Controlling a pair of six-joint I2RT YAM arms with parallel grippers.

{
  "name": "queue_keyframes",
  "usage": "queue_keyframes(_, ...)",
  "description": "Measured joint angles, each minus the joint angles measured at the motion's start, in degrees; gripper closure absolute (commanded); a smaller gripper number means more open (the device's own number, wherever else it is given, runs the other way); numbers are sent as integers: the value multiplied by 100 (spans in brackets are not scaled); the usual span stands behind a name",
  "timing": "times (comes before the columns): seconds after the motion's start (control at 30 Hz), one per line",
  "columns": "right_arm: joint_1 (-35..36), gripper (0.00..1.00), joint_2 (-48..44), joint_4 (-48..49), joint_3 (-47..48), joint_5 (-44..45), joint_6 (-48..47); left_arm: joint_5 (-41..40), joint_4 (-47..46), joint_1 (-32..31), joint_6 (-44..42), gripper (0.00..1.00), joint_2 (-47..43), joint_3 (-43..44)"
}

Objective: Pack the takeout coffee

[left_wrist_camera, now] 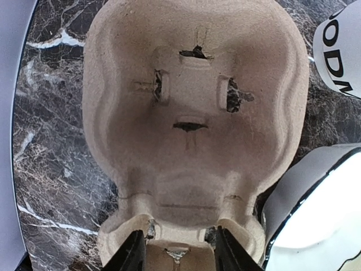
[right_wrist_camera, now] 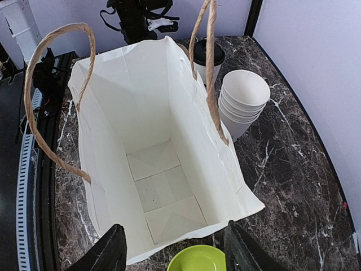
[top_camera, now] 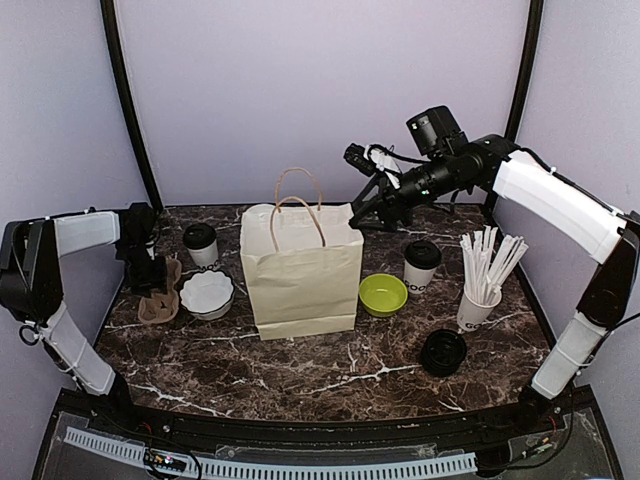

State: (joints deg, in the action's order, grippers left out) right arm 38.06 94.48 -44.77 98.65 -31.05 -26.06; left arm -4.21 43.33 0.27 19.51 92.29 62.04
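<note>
Two takeout coffee cups, white with black lids, stand on the marble table: one left of the paper bag (top_camera: 201, 243), one right of it (top_camera: 421, 264). The left cup's lettered side shows in the left wrist view (left_wrist_camera: 341, 51), and its lid shows behind the bag (right_wrist_camera: 206, 56). The bag (top_camera: 300, 265) stands upright and open, its inside empty (right_wrist_camera: 158, 169). My right gripper (top_camera: 360, 217) hovers above the bag's right rim, open and empty (right_wrist_camera: 177, 245). My left gripper (top_camera: 150, 275) is low over a brown pulp cup carrier (left_wrist_camera: 192, 113). Its fingers straddle the carrier's near ridge (left_wrist_camera: 176, 254).
A stack of white bowls (top_camera: 207, 293) sits beside the carrier. A lime-green bowl (top_camera: 383, 294), a white cup full of long white sticks (top_camera: 480, 300) and a stack of black lids (top_camera: 443, 352) lie right of the bag.
</note>
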Motion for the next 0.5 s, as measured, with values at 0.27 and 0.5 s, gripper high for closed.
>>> queue_keyframes(0.27,-2,41,2,0,0,0,0,-85,-66,0,-114,55,295,109)
queue_keyframes(0.5,-2,41,7,0,0,0,0,-96,-83,0,-133,55,337,321)
